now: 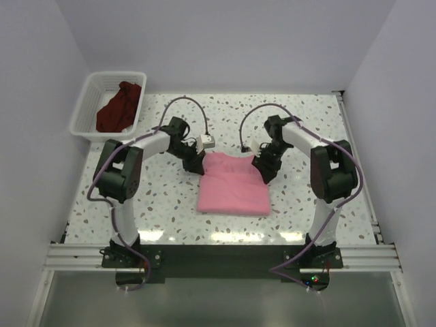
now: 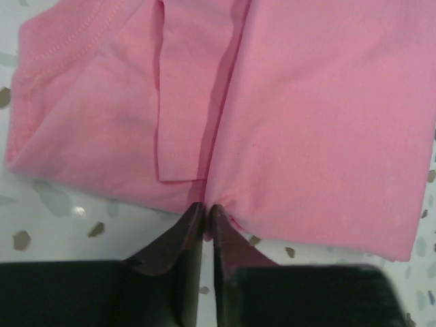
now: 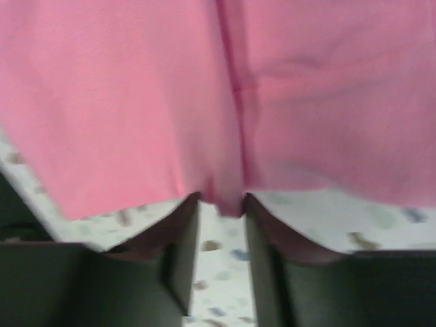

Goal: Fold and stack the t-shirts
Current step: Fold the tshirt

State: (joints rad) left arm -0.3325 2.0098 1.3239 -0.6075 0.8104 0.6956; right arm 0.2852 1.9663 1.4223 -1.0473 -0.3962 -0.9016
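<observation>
Walls: were plain white, closing three sides.
Tabletop: was white speckled terrazzo with glossy light reflections.
Front rail: was bare aluminium.

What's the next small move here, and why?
Probably open the left gripper and back both arms off. The folded light pink cloth t-shirt lies flat on the table; the right gripper has its jaws apart, while the left one pinches the shirt's far edge.

place: robot lab test cell | evidence: my black-and-white left arm and right arm bolted to a silver aluminium rail edging a white speckled worktop | surround: plain white partition walls boxing it in
</observation>
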